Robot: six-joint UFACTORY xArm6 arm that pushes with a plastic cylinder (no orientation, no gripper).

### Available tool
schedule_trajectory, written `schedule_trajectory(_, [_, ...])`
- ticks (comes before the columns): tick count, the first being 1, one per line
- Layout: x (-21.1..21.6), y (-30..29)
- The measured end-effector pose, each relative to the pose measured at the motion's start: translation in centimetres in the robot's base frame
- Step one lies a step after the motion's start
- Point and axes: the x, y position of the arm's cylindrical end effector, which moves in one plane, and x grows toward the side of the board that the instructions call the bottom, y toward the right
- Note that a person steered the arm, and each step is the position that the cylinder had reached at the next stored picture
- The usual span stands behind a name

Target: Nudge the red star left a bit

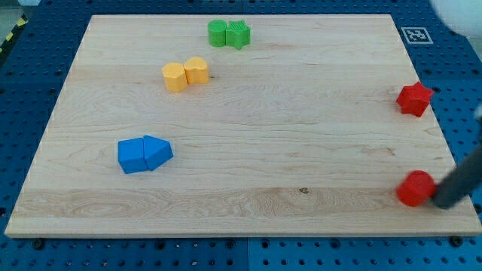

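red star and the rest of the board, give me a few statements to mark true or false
1. The red star lies near the board's right edge in the view. True.
2. My tip touches the red star. False: it sits beside the round red block, at that block's right, well below the star.
3. The two green blocks sit at the view's bottom. False: they are near the top edge.
4. The two yellow blocks sit side by side. True.
5. The blue blocks lie right of the star. False: they lie far left.
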Motion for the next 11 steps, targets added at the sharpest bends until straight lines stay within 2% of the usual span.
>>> schedule_trajectory(2, [-4.3, -11.0])
schedule_trajectory(3, [-3.0, -8.9])
schedule_trajectory(4, [-2.1, -2.7])
schedule_trajectory(5, [-3.2, 4.5])
schedule_trajectory(6, [-7.0, 10.8])
schedule_trajectory(7, [-7.9, 11.2])
schedule_trajectory(9, [-15.1, 11.0])
schedule_trajectory(10, [-16.5, 8.0])
schedule_trajectory(11, [-16.1, 4.0])
